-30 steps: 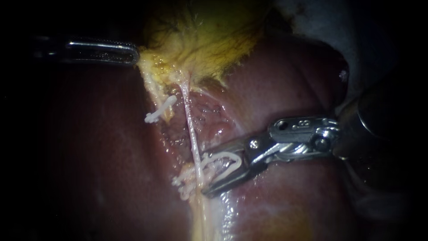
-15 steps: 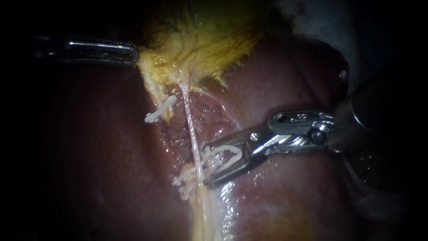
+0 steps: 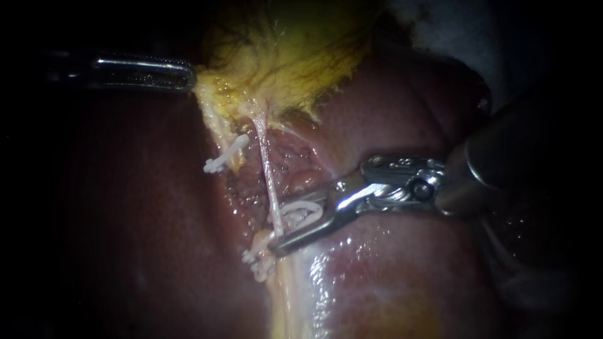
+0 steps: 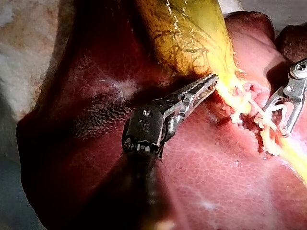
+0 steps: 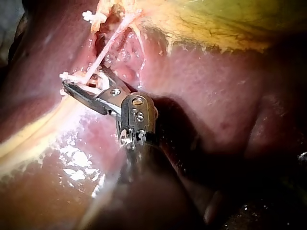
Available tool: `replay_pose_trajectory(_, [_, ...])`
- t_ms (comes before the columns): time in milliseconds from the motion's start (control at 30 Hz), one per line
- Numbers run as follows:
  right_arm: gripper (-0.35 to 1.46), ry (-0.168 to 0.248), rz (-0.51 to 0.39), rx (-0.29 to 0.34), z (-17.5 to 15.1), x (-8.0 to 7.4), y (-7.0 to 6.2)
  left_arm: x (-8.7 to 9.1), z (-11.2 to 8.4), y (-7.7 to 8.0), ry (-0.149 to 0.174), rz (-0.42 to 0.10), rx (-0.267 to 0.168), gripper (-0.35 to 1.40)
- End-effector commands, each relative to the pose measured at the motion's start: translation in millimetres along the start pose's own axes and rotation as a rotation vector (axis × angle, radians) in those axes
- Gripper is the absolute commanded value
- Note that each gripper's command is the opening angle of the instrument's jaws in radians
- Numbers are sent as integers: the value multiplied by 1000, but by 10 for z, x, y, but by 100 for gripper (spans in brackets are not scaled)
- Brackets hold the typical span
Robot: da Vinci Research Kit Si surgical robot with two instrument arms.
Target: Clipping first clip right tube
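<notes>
A thin pale right tube runs down from the yellow gallbladder over the liver. My right instrument comes in from the right. Its jaws hold a white clip and have narrowed around the tube, which lies between them near their tips. In the right wrist view the same jaws straddle the tube. My left instrument is shut on the gallbladder's edge at the upper left, as the left wrist view shows from close by.
A white clip sits on the yellowish strand left of the right tube. More white clips lie just below the right instrument's jaws. Wet, glistening liver surrounds the site.
My right instrument has moved left along the liver and its jaws have narrowed, squeezing the clip flatter around the tube. The left instrument has held still.
</notes>
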Motion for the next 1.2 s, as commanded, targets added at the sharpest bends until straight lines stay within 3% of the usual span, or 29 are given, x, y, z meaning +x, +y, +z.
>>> replay_pose_trajectory(33, [55,9,8,16,2,1,0,0,1,0,0,0,-1,-35])
replay_pose_trajectory(333, [54,68,24,154,15,3,-11,0,1,0,0,0,-1,-35])
replay_pose_trajectory(600, [54,68,16,242,20,0,-34,0,1,0,0,0,-1,-35])
replay_pose_trajectory(800, [52,71,15,268,21,0,-40,0,1,0,0,0,-2,-35])
replay_pose_trajectory(1200, [28,71,15,267,19,2,-30,0,1,0,0,0,-2,-35])
